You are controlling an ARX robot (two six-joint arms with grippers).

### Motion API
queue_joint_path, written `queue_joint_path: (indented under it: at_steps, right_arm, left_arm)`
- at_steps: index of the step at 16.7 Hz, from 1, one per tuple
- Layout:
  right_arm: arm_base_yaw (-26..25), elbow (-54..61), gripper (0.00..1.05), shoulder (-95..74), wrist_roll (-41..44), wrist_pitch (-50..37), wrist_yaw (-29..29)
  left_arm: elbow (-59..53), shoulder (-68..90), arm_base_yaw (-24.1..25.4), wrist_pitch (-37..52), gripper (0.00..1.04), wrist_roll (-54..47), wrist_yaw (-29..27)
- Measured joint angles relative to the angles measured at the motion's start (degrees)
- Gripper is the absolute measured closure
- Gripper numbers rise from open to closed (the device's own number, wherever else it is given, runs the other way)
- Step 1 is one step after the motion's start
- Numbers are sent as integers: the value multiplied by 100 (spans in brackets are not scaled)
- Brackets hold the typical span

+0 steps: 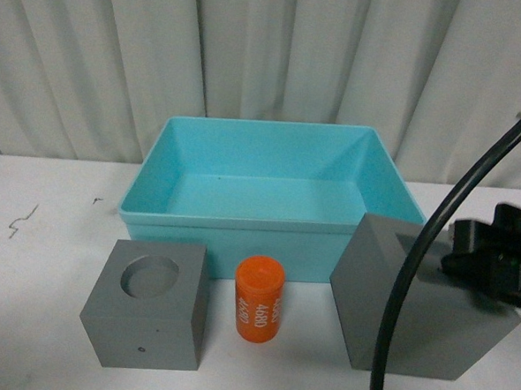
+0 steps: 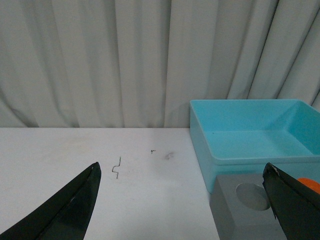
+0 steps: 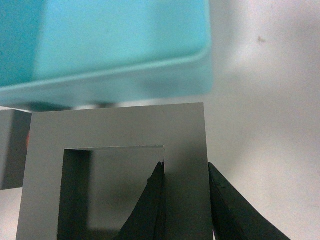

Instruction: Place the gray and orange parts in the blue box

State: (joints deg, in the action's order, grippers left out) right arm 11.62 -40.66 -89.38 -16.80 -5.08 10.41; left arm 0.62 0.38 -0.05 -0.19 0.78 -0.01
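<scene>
Two right fingers (image 3: 227, 212) clamp one wall of the square-recessed gray cube (image 1: 447, 335), probably too wide to span; left fingers (image 2: 75, 210) stand apart.

The orange cylinder (image 1: 259, 299) carries three rows of white digits on its near side, turned sideways (the middle row looks like 4680, the outer rows too blurred to read surely).

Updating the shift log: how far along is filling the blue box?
Nothing done: the blue box is empty. In hand: the right tool grips a wall of the tilted square-recess cube. Remaining: that cube, the round-recess cube and the orange cylinder, all outside the box.
</scene>
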Motion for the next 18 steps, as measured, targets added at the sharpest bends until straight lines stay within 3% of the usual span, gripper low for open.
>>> queue_joint_path:
  at_steps: [5,18]
  right_arm:
    - [31,-756,86,750,166,400,120]
    - [-92,-4553,86,-2553,7,1099,94]
  left_arm:
    - [0,0,0,0,7,0,0]
    - [0,0,0,0,7,0,0]
